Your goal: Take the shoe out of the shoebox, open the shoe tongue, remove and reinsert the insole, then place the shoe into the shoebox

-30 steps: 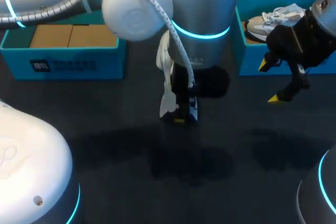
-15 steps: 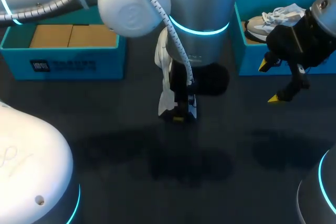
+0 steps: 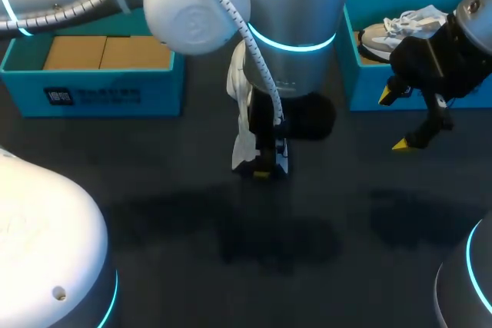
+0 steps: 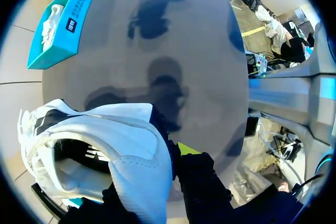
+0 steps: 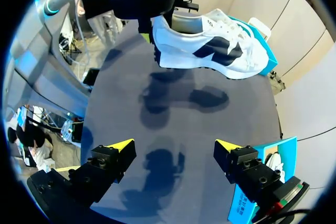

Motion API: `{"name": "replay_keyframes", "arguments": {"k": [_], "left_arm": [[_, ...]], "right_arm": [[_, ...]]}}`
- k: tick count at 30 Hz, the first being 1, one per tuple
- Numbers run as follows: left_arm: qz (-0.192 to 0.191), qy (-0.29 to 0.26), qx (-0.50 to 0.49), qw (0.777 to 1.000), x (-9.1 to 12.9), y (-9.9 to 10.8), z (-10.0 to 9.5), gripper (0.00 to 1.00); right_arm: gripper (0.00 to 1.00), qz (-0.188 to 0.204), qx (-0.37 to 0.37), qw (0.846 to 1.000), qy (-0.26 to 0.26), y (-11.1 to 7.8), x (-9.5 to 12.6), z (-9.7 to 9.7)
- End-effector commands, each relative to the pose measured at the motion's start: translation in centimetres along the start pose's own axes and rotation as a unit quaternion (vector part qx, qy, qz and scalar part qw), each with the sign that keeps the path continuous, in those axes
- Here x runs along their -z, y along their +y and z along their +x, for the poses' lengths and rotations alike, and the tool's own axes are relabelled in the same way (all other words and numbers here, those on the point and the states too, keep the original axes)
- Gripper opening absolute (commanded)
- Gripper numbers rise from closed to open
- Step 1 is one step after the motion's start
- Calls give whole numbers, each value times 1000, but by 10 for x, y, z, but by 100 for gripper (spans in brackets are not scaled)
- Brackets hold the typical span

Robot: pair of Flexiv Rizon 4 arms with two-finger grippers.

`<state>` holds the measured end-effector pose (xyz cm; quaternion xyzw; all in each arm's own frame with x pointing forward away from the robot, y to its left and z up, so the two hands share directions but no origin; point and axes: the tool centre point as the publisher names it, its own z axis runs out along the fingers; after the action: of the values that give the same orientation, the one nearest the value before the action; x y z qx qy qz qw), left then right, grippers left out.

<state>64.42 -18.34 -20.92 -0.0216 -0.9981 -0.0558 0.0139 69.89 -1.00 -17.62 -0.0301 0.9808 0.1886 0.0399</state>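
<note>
Head view takes in one dark table (image 3: 154, 213) with two arms over it, two teal shoeboxes and two shoes. Biggest is the left arm (image 3: 300, 5), which comes in from the left corner, crosses past the middle and hangs straight down over the table's centre. The right arm (image 3: 461, 51) enters from the right edge and sits in front of the box on that side, wrist angled down toward the table. The left shoebox (image 3: 108, 94) stands at the far left of the table, and tan cardboard (image 3: 108, 51) lines its inside. The right shoebox (image 3: 369, 90) stands at the far right, well apart from the first, and a second shoe (image 3: 392, 32) with white laces lies inside it. A white sneaker (image 5: 210, 51) with dark navy patches is outside both boxes, held clear of the table with its shadow on the surface below. The left gripper (image 3: 263, 173) is clamped on it at the heel end; in the left wrist view one yellow fingertip shows beside the shoe's heel and the other is hidden by the upper. The right gripper (image 5: 173, 145) holds nothing, its two yellow tips spread wide above bare tabletop.
</note>
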Motion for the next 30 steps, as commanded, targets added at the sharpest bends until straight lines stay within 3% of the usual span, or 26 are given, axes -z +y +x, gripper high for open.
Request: {"name": "replay_keyframes", "arguments": {"k": [1, 17, 25, 30], "left_arm": [[-3, -10, -1, 1000, 0, 7, 2, 0], [-12, 24, -19, 999, 13, 45, 3, 0], [-8, 27, -20, 999, 17, 79, -11, 0], [-4, 28, -25, 999, 23, 113, -33, 0]], "right_arm": [[100, 2, -1, 1000, 2, 1, -1, -2], [100, 2, -1, 1000, 2, 1, -1, -2], [100, 2, -1, 1000, 2, 1, -1, -2], [100, 2, -1, 1000, 2, 1, -1, -2]]}}
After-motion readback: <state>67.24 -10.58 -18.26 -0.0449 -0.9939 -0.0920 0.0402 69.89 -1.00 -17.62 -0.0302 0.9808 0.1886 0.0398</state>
